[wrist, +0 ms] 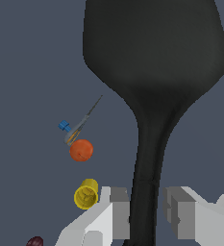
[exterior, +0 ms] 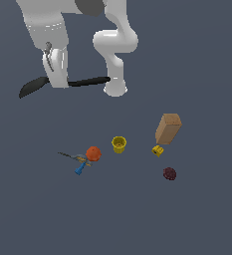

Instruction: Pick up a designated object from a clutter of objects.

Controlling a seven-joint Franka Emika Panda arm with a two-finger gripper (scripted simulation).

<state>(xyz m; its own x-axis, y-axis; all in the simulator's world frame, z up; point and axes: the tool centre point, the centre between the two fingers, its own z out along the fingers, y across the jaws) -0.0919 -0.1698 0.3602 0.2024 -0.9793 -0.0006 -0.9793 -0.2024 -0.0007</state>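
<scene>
Exterior view: white glossy arm fills the top, hand (exterior: 58, 82) low on its left segment, fingers mostly hidden behind the casing. Black spatula (exterior: 62, 84) lies roughly level across the hand, broad flat matte blade sticking out toward the exterior view's left, long thin handle running right until it meets the arm's white base; it sits well apart from the clutter, whether lifted off the table (exterior: 207, 219) can't be told here. Table is flat plain dark grey-blue. Clutter lower down: orange ball (exterior: 93, 154), round and slightly rough, touching the scissors (exterior: 77, 162) with blue-and-orange handles and thin grey blades; small yellow cup (exterior: 119, 144) upright just right of the ball; tan box (exterior: 168, 128), tall cardboard-looking block tilted; small yellow block (exterior: 158, 150) at its lower corner; dark red berry (exterior: 170, 174), bumpy, alone near the block. Wrist view: spatula (wrist: 152, 72) dominates, wide rounded blade narrowing into a slim neck that passes between two grey blocky fingers (wrist: 119, 211), hand (wrist: 147, 214) clenched on the handle, a gap showing between it and the right finger. To the left, clear of the blade: scissors (wrist: 75, 129), ball (wrist: 81, 150), cup (wrist: 86, 194) lying open-mouthed toward camera, berry (wrist: 35, 241) cut by the frame edge.
</scene>
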